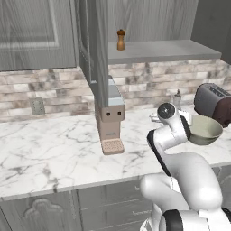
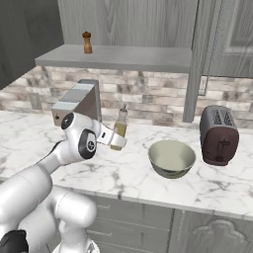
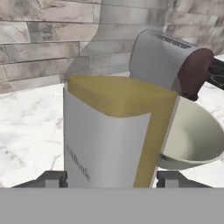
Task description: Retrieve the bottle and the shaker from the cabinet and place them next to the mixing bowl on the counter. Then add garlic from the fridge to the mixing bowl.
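My gripper [image 3: 111, 178] is shut on the bottle [image 3: 109, 131], a clear glass bottle of yellowish liquid with a pale label, one fingertip on each side. The bottle [image 2: 119, 127] stands upright low at the counter, just left of the pale olive mixing bowl [image 2: 172, 158]; I cannot tell whether its base touches the marble. Its thin neck [image 1: 177, 97] peeks out behind my arm. The brown shaker [image 1: 120, 39] stands alone on the open cabinet's grey shelf [image 1: 158, 50], also seen as the shaker [image 2: 87, 42] at the shelf's left. The bowl [image 3: 194, 135] is empty.
A dark red and grey toaster [image 2: 219, 134] stands right of the bowl. A grey coffee machine [image 1: 109, 118] sits against the tiled wall, left of the bottle. The cabinet's open door [image 1: 94, 49] juts out above the counter.
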You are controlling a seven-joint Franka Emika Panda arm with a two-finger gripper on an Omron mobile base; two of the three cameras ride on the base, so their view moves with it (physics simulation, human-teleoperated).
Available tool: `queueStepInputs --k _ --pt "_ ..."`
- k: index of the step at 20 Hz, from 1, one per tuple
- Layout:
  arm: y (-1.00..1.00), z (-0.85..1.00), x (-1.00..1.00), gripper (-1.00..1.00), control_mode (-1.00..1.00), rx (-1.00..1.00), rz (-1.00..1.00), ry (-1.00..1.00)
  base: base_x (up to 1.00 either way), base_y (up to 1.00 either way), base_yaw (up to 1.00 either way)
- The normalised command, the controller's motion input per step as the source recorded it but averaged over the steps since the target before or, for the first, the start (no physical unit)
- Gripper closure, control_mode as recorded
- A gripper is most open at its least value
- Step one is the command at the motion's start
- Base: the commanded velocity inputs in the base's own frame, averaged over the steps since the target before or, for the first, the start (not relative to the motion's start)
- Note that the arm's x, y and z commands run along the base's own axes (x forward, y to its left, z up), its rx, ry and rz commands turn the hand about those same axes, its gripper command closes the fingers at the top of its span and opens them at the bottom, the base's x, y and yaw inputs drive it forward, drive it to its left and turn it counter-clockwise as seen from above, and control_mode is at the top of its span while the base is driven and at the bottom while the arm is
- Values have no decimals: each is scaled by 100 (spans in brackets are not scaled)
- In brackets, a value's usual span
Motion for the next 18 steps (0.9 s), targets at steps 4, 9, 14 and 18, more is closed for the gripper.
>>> queueStepInputs --k 4,9,14,18 --pt "-11 -9 0 100 -100 -4 -5 -5 0 0 0" --pt "-4 -4 0 100 -100 -4 -6 -3 0 0 0" --pt "0 0 0 100 -100 -2 -17 -4 0 0 0" --pt "0 0 0 100 -100 0 -13 -9 0 0 0"
